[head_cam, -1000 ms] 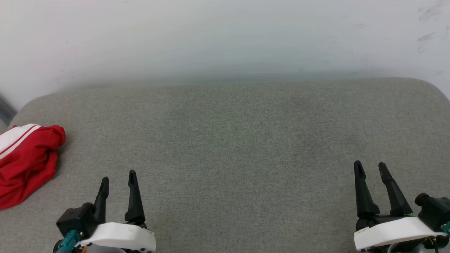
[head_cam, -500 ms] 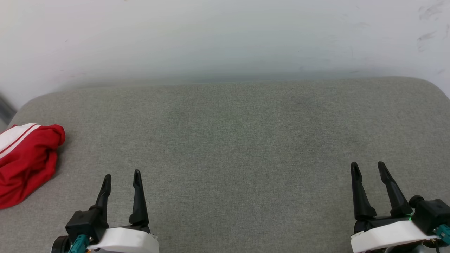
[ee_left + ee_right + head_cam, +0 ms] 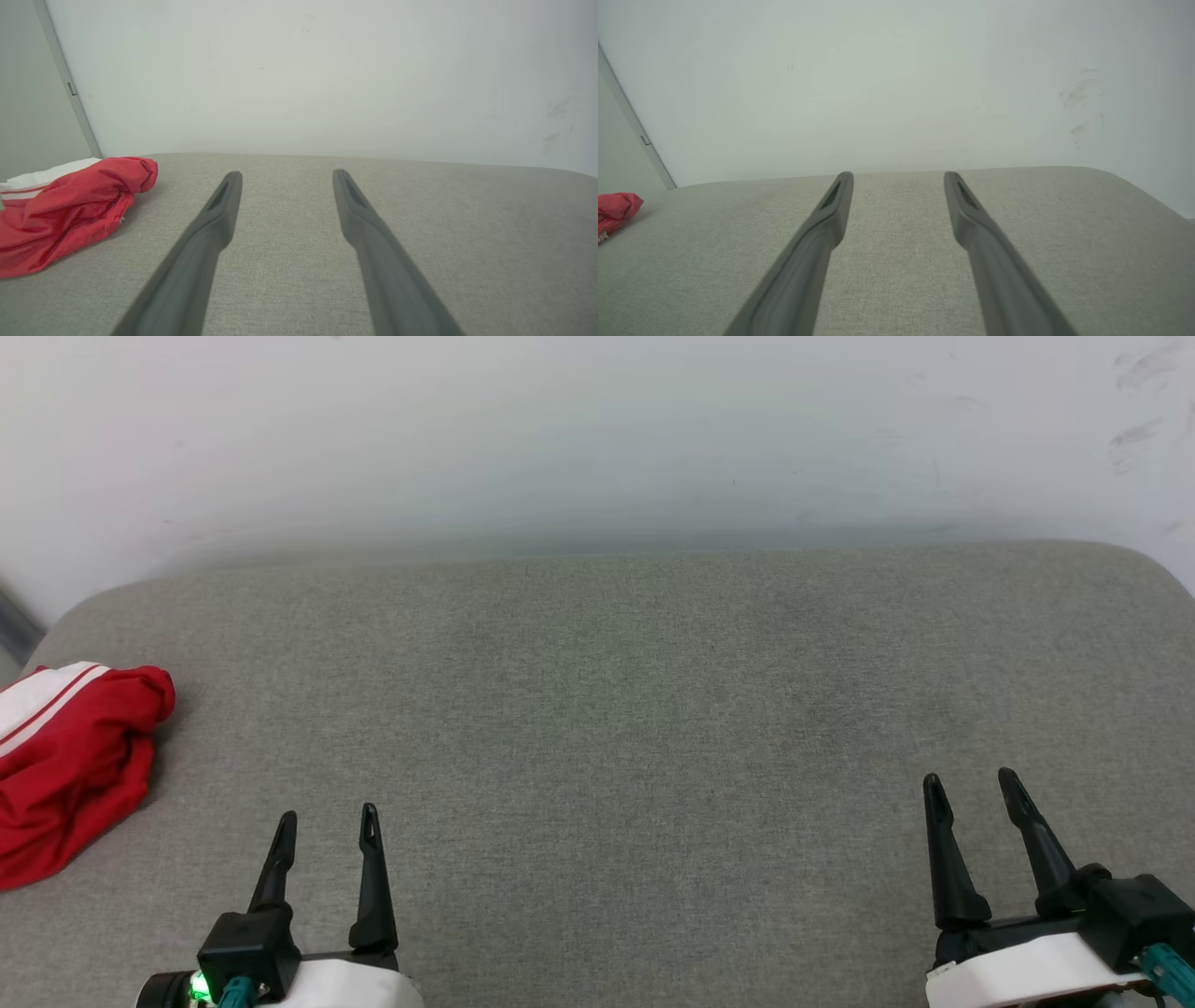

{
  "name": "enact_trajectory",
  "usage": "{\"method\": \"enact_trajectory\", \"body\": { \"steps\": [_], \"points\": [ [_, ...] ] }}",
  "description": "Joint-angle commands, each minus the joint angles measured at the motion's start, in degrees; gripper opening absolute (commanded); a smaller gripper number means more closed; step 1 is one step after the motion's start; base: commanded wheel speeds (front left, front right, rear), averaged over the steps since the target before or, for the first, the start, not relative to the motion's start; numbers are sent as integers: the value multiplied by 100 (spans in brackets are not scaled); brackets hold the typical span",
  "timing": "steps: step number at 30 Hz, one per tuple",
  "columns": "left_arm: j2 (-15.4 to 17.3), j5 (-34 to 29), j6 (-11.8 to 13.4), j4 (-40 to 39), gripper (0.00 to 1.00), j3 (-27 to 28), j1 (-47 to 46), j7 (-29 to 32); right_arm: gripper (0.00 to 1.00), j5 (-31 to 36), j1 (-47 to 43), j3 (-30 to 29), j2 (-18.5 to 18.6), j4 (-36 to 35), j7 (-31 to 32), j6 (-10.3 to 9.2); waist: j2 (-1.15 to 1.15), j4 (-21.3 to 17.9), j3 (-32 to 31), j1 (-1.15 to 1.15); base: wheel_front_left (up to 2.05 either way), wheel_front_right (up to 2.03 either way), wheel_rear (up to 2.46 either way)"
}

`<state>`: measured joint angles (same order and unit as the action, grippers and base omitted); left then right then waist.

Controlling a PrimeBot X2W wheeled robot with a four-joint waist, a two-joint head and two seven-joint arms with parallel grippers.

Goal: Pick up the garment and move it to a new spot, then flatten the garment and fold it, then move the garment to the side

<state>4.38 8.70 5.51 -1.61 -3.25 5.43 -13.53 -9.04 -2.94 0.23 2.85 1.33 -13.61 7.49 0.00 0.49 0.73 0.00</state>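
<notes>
The garment (image 3: 70, 765), red with a white striped sleeve, lies bunched at the far left edge of the grey cushion (image 3: 616, 691), partly cut off by the head view's left border. It also appears in the left wrist view as the garment (image 3: 70, 210) and small at the left of the right wrist view as the garment (image 3: 616, 210). My left gripper (image 3: 327, 821) hovers open at the lower left, well right of the garment, with nothing between its fingers. At the lower right my right gripper (image 3: 971, 784) is open and holds nothing.
A white wall (image 3: 597, 429) rises right behind the cushion. The cushion's rounded corners fall away at the far left and far right. A grey door frame (image 3: 65, 79) stands at the wall's left end.
Both grippers have drawn back toward the bottom edge of the head view, the left one also shifting slightly right. The garment has not moved.
</notes>
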Motion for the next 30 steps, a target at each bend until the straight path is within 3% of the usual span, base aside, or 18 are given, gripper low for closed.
{"method": "enact_trajectory", "body": {
  "steps": [1, 14, 30],
  "points": [
    [-15, -100, -25, -16, 100, 16, 28, -45, 100, 71, -55, 2, 5, -48, -34, 0, 0, 1, 2, 0, 0, 0, 0],
    [-109, -477, -164, 94, 100, 180, 99, -179, 100, 333, -140, 18, 4, -19, -169, 0, 0, 4, -1, 0, 0, 0, 0],
    [-150, -317, -286, 247, 100, 371, 45, -170, 100, -21, -123, -14, 4, 102, -165, -1, 0, -6, -22, 0, 0, 0, 0]
  ]
}}
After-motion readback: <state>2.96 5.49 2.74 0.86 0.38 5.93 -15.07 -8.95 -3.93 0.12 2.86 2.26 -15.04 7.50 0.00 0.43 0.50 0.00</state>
